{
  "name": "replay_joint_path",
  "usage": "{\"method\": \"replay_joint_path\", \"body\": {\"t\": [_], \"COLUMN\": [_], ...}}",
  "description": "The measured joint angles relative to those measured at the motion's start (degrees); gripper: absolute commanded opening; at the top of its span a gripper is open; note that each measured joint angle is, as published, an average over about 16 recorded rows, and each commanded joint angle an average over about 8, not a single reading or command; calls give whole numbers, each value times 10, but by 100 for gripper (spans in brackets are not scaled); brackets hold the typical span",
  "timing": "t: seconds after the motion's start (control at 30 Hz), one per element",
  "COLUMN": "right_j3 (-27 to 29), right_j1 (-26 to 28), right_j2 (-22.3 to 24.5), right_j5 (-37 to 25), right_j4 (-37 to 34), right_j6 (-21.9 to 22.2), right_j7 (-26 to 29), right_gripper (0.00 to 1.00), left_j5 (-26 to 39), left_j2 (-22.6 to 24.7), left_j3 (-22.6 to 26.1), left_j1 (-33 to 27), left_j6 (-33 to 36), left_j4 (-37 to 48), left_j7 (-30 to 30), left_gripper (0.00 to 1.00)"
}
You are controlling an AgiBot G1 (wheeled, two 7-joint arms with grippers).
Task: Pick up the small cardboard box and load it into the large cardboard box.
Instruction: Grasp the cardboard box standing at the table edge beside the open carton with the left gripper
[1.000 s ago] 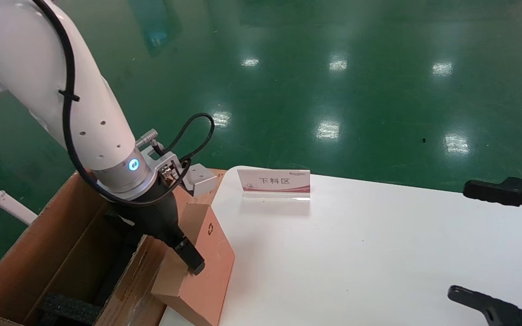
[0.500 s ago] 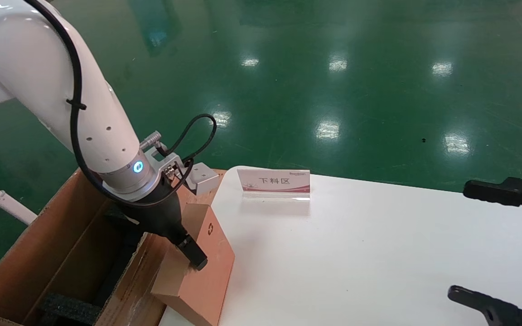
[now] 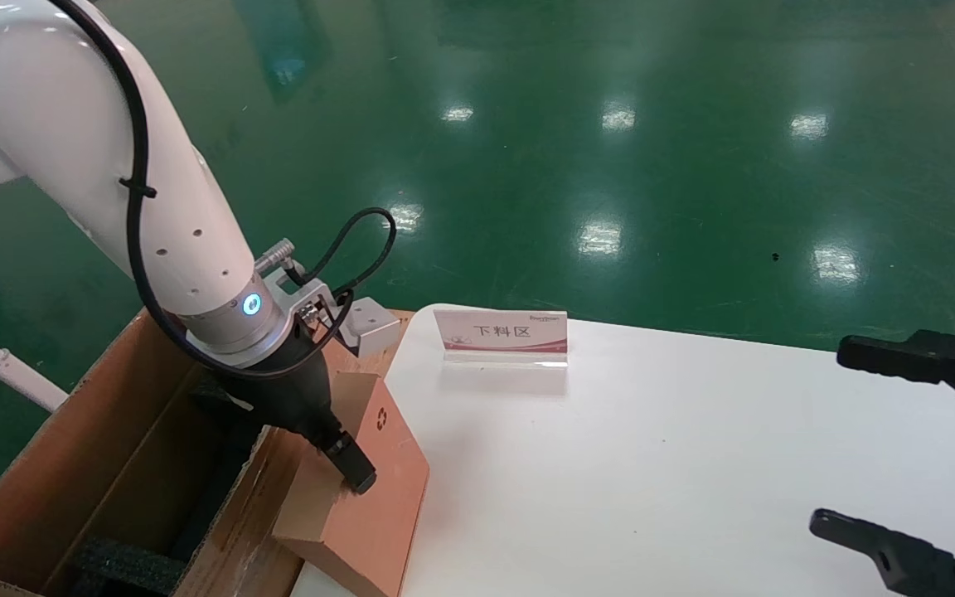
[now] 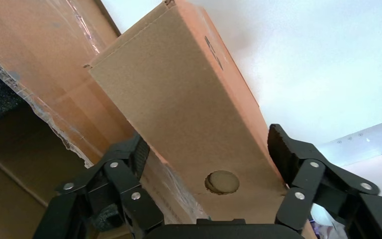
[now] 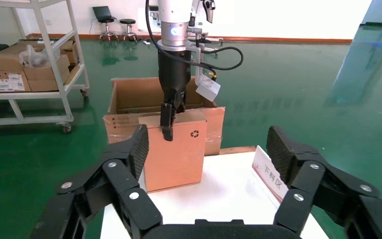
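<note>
The small cardboard box (image 3: 378, 506) stands on edge at the white table's left edge, its recycling symbol facing the table. It leans against the large cardboard box (image 3: 96, 431), which stands open beside the table with black foam (image 3: 125, 564) inside. My left gripper (image 3: 345, 468) comes down over the small box's top edge and is starting to close on it. In the left wrist view the gripper (image 4: 206, 144) has a finger on each side of the small box (image 4: 179, 114). My right gripper (image 3: 867, 444) is open and empty over the table's right side. Its view shows the small box (image 5: 176, 154) upright.
A white sign with red print (image 3: 501, 336) stands at the table's (image 3: 652, 464) far edge. The floor is green. In the right wrist view a shelf cart with cartons (image 5: 30, 59) stands far behind the large box (image 5: 129, 97).
My left gripper and the small box have shifted very slightly toward the large box. My right gripper has started to close.
</note>
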Motion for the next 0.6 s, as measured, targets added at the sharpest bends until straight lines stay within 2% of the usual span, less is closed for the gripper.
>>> {"method": "replay_joint_path", "body": {"t": [0.6], "right_j3": [0], "right_j1": [0], "right_j2": [0], "right_j5": [0], "right_j4": [0], "right_j6": [0], "right_j7": [0], "right_gripper": [0], "left_j5": [0], "left_j2": [1], "left_j3": [-1], "left_j1": [-2], "left_j6": [2], "left_j4": [5], "left_j7": [1], "left_gripper": [0]}}
